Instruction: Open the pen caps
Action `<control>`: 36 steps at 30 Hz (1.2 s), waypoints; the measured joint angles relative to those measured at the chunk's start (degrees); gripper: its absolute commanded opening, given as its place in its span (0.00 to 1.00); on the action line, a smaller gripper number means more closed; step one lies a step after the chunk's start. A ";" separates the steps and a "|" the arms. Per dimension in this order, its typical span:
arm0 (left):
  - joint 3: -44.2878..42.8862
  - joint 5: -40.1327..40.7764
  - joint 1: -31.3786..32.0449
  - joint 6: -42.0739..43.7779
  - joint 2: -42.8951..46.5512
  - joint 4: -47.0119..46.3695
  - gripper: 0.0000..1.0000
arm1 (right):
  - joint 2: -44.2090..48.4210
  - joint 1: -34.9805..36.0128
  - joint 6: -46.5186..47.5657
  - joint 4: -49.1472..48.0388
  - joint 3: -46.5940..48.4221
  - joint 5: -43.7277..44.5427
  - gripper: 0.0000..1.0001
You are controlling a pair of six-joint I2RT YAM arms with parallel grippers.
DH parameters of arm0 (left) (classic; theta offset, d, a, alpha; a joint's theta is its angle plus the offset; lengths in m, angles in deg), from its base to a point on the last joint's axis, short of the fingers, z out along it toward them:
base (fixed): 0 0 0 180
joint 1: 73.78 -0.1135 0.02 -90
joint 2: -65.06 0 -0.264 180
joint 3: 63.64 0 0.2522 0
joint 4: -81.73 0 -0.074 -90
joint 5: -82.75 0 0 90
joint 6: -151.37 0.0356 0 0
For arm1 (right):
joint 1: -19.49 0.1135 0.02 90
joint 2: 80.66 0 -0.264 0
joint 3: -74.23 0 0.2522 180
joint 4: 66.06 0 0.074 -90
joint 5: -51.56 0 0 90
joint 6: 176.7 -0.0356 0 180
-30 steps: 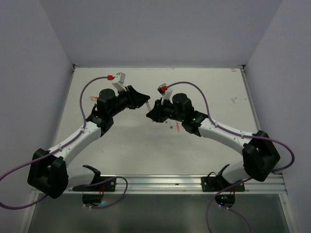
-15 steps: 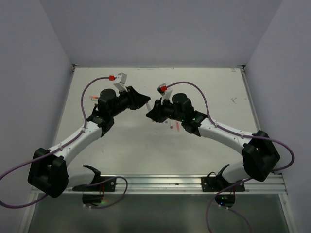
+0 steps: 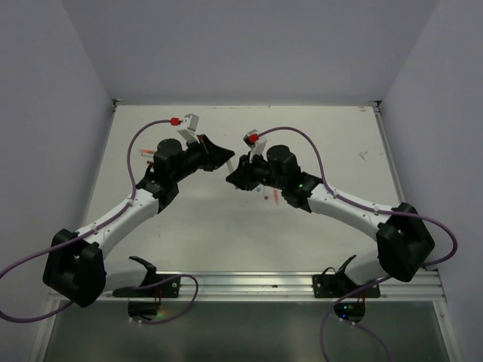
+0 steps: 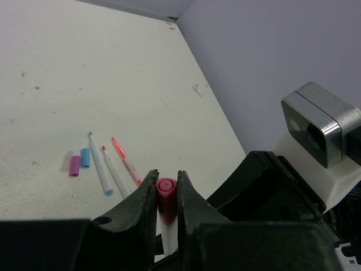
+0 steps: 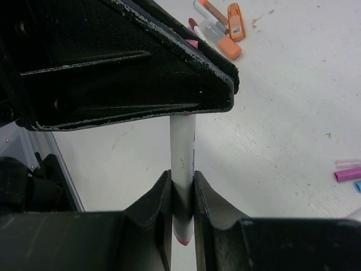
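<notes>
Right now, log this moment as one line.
left fingers: closed on pink cap | right fingers: clamping pen barrel | cap: on pen, not yet pulled

Left pincer, right pincer: both tight.

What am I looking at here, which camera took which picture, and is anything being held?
This is a robot: a left arm and a right arm bolted at the near edge of a white table, each ending in a two-finger gripper. The wide picture comes from a fixed camera above and behind them. The other two come from cameras on the wrists, looking along each gripper's fingers. The left gripper is closed on a pink cap, and the right gripper grips that pen's pale barrel. On the table lie thin pens, a purple cap, a blue cap and orange markers.
</notes>
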 measured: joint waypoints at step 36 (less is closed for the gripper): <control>-5.05 7.08 1.86 1.38 5.05 6.25 0.00 | 5.14 1.25 3.17 -32.52 -17.16 2.75 0.00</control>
